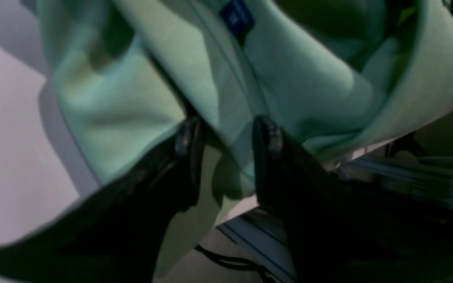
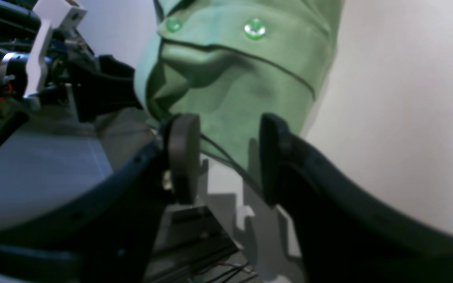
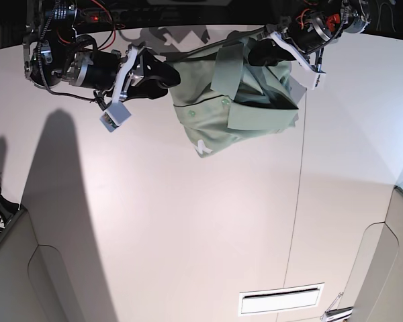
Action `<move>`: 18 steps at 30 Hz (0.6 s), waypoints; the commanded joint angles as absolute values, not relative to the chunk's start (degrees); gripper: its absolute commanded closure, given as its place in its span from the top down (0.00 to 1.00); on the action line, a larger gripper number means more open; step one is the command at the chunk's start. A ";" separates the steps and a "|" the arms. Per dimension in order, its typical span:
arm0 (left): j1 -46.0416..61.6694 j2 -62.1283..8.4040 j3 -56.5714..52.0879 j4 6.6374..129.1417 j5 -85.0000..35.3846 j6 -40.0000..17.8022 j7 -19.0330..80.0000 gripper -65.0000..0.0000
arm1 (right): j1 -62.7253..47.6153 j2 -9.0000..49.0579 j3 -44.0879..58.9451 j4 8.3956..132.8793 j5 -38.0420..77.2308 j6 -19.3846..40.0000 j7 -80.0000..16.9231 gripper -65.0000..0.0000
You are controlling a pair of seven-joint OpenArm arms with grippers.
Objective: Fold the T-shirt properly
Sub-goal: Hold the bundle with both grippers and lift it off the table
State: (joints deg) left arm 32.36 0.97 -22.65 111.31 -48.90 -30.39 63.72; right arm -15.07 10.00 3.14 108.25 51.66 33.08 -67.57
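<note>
The pale green T-shirt [image 3: 235, 114] hangs bunched above the far middle of the white table [image 3: 188, 235], with its collar and buttons [image 2: 255, 28] showing. In the left wrist view the T-shirt [image 1: 289, 78] fills the top, its blue neck label [image 1: 236, 15] visible. My left gripper [image 1: 228, 135] has its jaws apart with a fold of the cloth in the gap; in the base view the left gripper [image 3: 258, 52] is at the shirt's far right edge. My right gripper [image 2: 230, 157] is open at the lower edge of the T-shirt [image 2: 242, 86], and in the base view the right gripper [image 3: 173, 75] touches its left side.
The table's far edge [image 1: 238, 214] runs just under the left gripper, with metal framing and cables below it. A seam [image 3: 299, 201] crosses the table from far to near. A white slot [image 3: 280, 300] sits near the front right.
</note>
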 commanded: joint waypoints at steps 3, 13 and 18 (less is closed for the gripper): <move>32.36 0.95 -22.50 112.16 -48.62 -30.63 63.20 0.35 | -14.66 10.28 3.25 109.16 53.15 33.45 -66.63 0.36; 31.57 0.95 -22.41 112.16 -51.57 -30.68 60.53 0.09 | -14.66 10.28 3.25 109.16 53.15 33.45 -66.61 0.36; 31.29 0.93 -22.48 112.42 -51.68 -32.45 61.08 0.00 | -14.66 10.28 3.25 109.16 53.12 33.45 -66.63 0.36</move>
